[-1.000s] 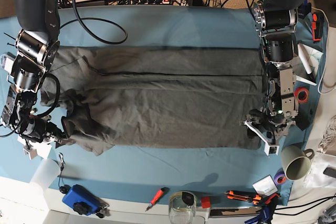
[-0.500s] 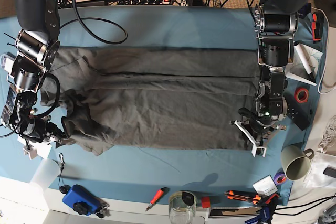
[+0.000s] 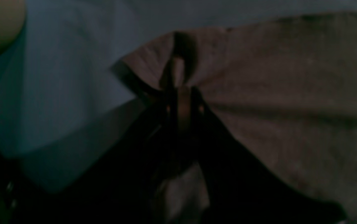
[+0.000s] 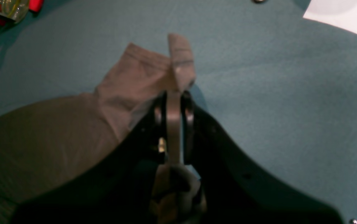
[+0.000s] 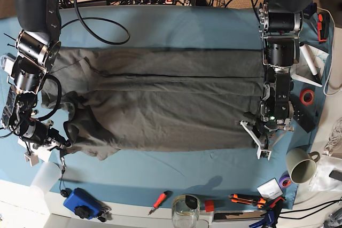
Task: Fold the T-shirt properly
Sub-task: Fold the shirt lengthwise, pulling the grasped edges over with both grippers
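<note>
Grasping stage: both grippers, left gripper [image 5: 260, 136] and right gripper [image 5: 60, 143], pinch the T-shirt [image 5: 165, 108] along its near edge; lifting together likely comes next.

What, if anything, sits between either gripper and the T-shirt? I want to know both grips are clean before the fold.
Nothing visible. The left gripper is shut directly on a T-shirt corner, and the right gripper is shut on another fabric edge. The blue tablecloth lies around them.
</note>
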{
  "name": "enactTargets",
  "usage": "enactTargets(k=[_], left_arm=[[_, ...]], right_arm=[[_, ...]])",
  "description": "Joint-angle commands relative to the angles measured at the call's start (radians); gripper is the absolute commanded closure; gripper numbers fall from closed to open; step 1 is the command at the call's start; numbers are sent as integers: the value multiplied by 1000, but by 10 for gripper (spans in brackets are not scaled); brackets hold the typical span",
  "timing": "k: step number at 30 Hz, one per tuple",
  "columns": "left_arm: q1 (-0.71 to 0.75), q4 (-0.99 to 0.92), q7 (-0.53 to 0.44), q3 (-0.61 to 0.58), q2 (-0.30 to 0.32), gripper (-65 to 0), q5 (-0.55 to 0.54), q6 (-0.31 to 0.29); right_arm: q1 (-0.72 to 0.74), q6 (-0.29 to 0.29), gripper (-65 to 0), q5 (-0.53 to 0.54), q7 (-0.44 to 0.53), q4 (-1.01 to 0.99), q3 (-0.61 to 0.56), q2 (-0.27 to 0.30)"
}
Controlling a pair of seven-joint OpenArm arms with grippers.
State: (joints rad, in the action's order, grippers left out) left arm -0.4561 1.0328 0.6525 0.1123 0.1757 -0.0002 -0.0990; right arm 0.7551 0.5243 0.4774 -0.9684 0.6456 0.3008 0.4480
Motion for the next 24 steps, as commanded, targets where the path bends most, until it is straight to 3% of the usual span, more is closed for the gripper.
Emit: enactTargets(k=[1, 11, 17, 24], left_arm=[[-29, 46, 7, 3, 10, 0, 8, 6], [-29, 208, 187, 3, 10, 0, -39, 5], [-29, 261, 266, 3, 10, 0, -49, 5], [-28, 282, 353, 3, 10, 0, -84, 2]], right_arm=[[40, 8, 0, 15, 24, 38, 2, 18], [40, -10, 0, 5, -75, 283, 2, 27], [40, -10, 0, 85, -90, 310, 2, 101], [40, -9, 0, 183, -183, 310, 2, 179]])
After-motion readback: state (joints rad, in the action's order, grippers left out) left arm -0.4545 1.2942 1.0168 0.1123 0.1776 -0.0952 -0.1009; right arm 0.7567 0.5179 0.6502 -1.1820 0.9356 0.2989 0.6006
